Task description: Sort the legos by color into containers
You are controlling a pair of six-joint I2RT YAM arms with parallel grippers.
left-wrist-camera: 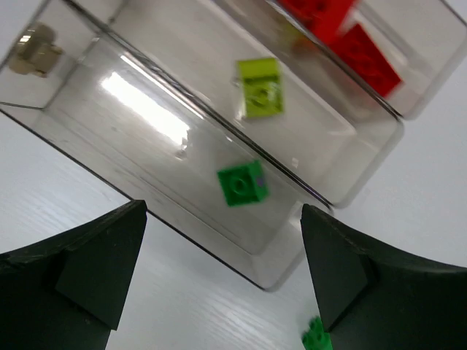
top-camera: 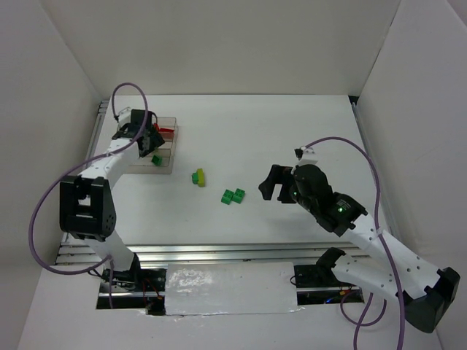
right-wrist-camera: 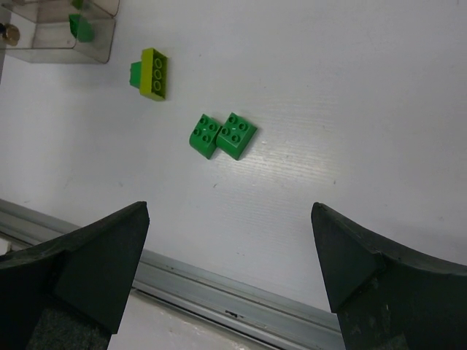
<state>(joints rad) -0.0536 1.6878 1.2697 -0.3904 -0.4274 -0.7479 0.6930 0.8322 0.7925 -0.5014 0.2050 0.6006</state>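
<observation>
Clear plastic tray point(top-camera: 174, 149), three long compartments side by side, sits far left on the table, right under the left gripper point(left-wrist-camera: 222, 211). Near compartment: one dark green brick point(left-wrist-camera: 242, 183). Middle: one yellow-green brick point(left-wrist-camera: 260, 87). Far one: red bricks point(left-wrist-camera: 361, 55), at least two, touching.

Left gripper fingers are wide apart above the tray, nothing between them.

Loose on the table between the arms:
- a yellow-and-green pair point(right-wrist-camera: 153, 73), green piece stuck to its side, nearer the tray
- a green pair point(right-wrist-camera: 223, 135), two pieces touching, further right

Right gripper point(right-wrist-camera: 230, 208) is also spread wide and holds nothing. It hovers over bare table near the green pair, not touching it.

A scrap of green point(left-wrist-camera: 316, 337) shows at the bottom of the left wrist view beside one finger, outside the tray. Can't tell which brick it is.

Table point(top-camera: 292, 131) is white and matte, with white walls point(top-camera: 219, 44) on three sides. Metal rail point(right-wrist-camera: 219, 284) runs along the near edge, and a shiny sheet point(top-camera: 230, 288) lies between the arm bases. Purple cables point(top-camera: 336, 138) loop off both arms. Small brass knob point(left-wrist-camera: 35, 49) at one tray corner.
</observation>
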